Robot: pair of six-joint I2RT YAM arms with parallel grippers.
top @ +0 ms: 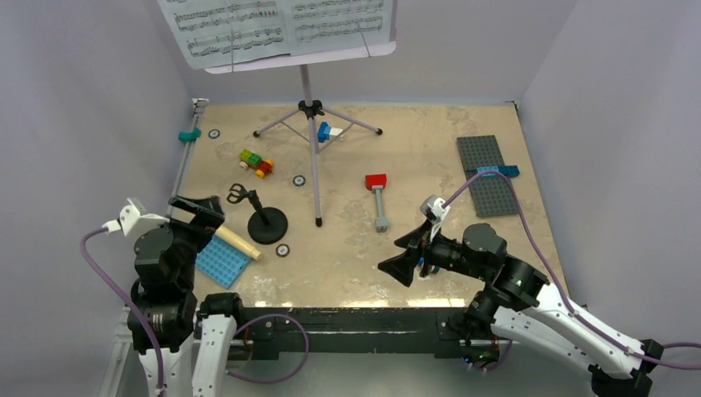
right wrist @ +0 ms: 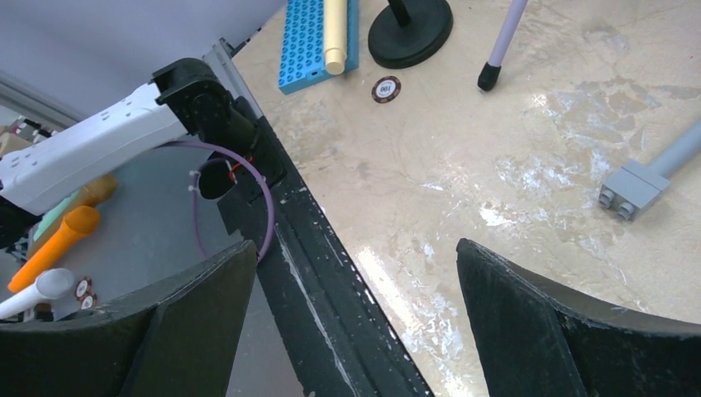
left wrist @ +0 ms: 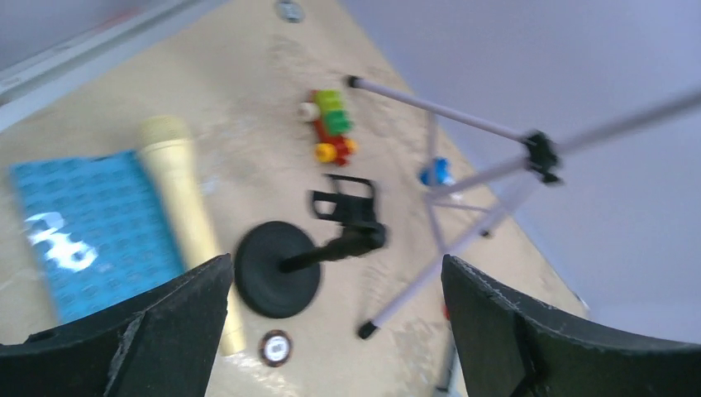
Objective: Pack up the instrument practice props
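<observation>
1. Packing looks like it is at the very start, with some props out on the bench (top: 430,165) and some off it.
2. The left tool (top: 198,212) has its fingers apart and holds nothing. It hangs near the cream microphone (top: 236,242), which lies partly on a blue plate (top: 219,260), just beside the black mic stand (top: 267,225).
3. The right tool (top: 401,260) is also spread wide and holds nothing, well above the bench.
4. The lilac music stand (top: 314,149) is up on its three legs at the back, with the white sheet-music pages (top: 277,25) on top.
5. I think the next move is for the left tool to go to the black mic stand.
6. The pages show printed notes but no words I can read. A small round token (right wrist: 386,88) may say "100", but it is too tiny to be sure.
</observation>
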